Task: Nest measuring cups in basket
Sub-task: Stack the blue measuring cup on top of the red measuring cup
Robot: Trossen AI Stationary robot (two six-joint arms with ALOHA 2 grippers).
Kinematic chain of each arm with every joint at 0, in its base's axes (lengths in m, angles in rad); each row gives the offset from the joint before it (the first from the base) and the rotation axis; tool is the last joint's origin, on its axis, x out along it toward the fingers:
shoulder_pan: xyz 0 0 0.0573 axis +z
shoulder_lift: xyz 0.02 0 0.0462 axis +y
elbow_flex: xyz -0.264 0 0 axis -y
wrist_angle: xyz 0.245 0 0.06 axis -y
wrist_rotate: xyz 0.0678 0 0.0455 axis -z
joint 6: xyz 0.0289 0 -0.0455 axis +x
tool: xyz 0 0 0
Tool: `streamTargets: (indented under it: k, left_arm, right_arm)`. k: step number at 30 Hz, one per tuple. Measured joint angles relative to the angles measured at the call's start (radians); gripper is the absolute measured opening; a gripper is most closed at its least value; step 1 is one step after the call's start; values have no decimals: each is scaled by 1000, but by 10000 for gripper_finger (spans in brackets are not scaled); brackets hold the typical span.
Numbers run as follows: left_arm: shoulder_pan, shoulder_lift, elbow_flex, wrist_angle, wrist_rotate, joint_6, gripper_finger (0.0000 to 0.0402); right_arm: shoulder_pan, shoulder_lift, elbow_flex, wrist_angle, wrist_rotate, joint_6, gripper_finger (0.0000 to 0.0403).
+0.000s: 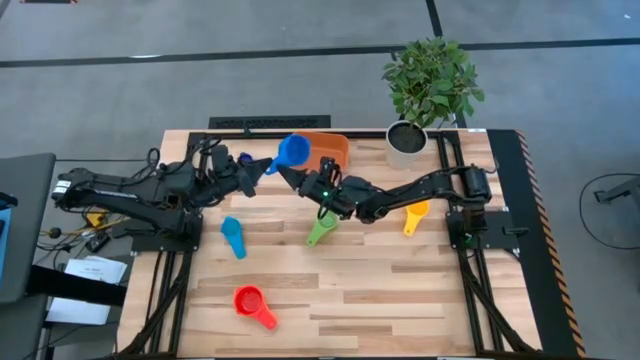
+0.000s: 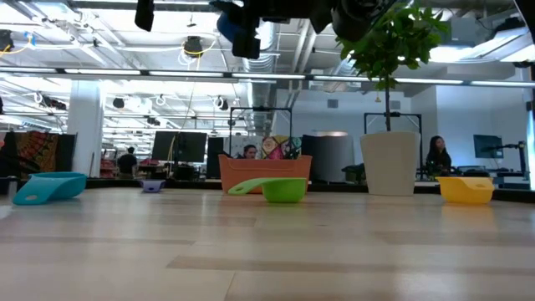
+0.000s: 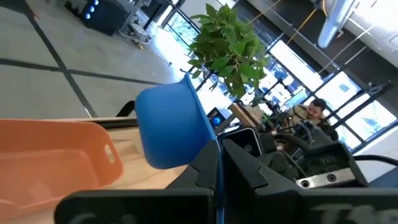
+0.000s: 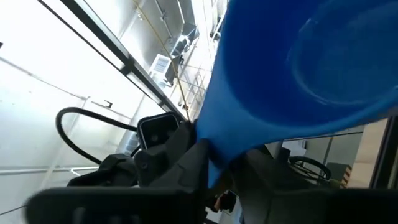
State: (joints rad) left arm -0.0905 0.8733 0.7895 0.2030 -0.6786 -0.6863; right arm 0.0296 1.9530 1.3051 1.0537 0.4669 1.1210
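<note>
left gripper [image 1: 268, 167] clamped on blue cup [image 1: 292, 151] handle, held above table at 9 o'clock edge of orange basket [image 1: 330, 147]. right gripper [image 1: 287, 174] at same handle from 5 o'clock, fingers partway apart; grip unclear. low view: cup [image 2: 238, 29] aloft, green cup [image 2: 280, 190] before basket [image 2: 263, 171]. left wrist: cup [image 3: 171, 127] beside basket [image 3: 56, 152].

Two dark, matte six-joint arms make up the robot, the left arm [image 1: 130, 190] and the right arm [image 1: 420, 190], each built of boxy black segments with rounded joint housings. Black cables loop along the links. A small green light glows near the right gripper [image 1: 292, 175]; silver screws stud the right gripper.
</note>
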Motion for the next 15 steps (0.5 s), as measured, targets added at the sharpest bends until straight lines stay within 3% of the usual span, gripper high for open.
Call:
streamTargets:
  k: [5, 9, 15]
  left_arm:
    - [1, 3, 0, -13, -10, -15, 0]
    - [1, -21, 0, -65, 6, 52, 9]
    - [0, -189, 0, -262, 108, 95, 61]
  right_arm:
    - [0, -3, 0, 11, -12, -24, 16]
    - [-1, -3, 0, -16, -60, -31, 14]
    - [7, 1, -1, -221, -448, -27, 7]
